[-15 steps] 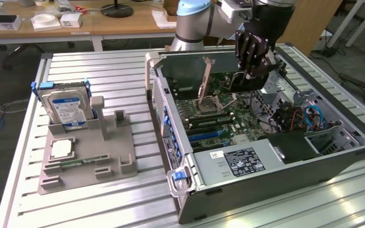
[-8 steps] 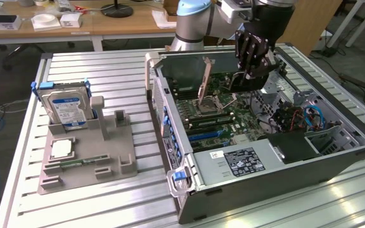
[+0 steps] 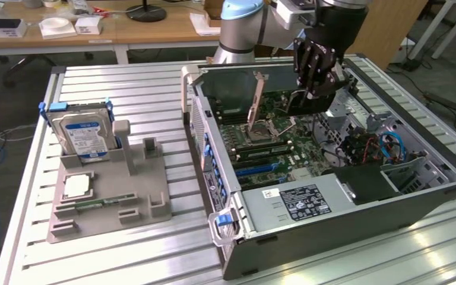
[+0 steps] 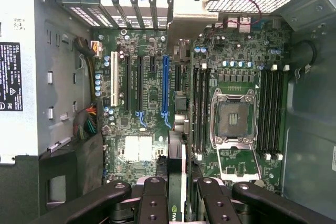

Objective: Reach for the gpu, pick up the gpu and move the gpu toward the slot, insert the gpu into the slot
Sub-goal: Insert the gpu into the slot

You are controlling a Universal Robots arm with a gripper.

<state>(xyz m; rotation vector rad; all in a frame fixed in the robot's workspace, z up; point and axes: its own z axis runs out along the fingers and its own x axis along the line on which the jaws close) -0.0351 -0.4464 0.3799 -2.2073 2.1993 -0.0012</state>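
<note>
The gripper (image 3: 317,89) pinches the gpu (image 3: 301,104) tight. It hangs over the open case (image 3: 347,234), at 2 o'clock in the exterior view. The card stands on its edge between the fingers (image 4: 155,200), not yet in the blue slot (image 4: 165,85). It looks thin, light and stiff, and easy to break. It seems best to hold it by its flat sides near the top.

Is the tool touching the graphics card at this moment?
Touching. In the wrist view the tool clamps both faces of the edge-on graphics card; in the exterior view the card hangs from it above the motherboard.
</note>
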